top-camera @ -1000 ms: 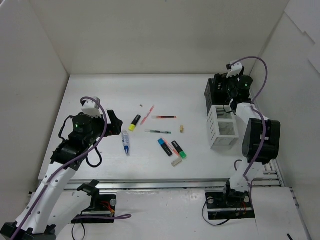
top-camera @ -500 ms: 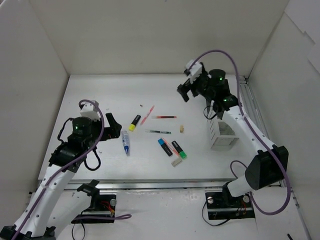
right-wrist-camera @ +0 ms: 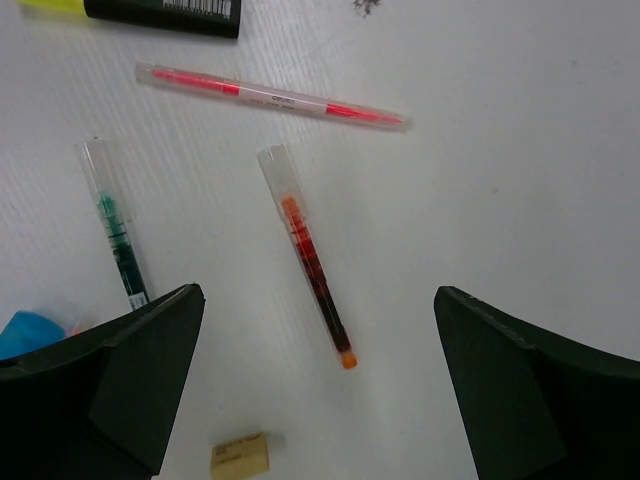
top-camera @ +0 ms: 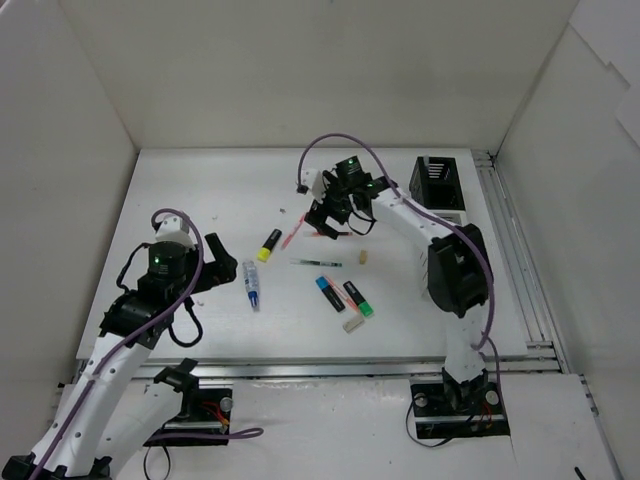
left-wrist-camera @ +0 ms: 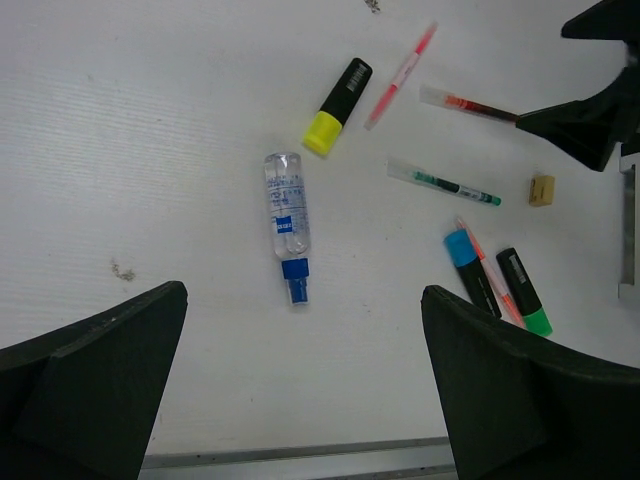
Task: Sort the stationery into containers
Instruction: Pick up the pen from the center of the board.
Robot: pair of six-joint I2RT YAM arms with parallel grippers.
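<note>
Centring the empty, wide-spread right end effector (right-wrist-camera: pixel 315 330) over the red pen (right-wrist-camera: pixel 310 258) lying flat on the surface (right-wrist-camera: pixel 520 150) near the pink pen (right-wrist-camera: pixel 270 96), descend straight and pinch across mid-barrel, sparing the nearby beige eraser (right-wrist-camera: pixel 240 455).

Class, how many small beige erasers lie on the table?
2. The upper eraser lies right of the green pen; the lower eraser lies just nearer than the green highlighter.
</note>
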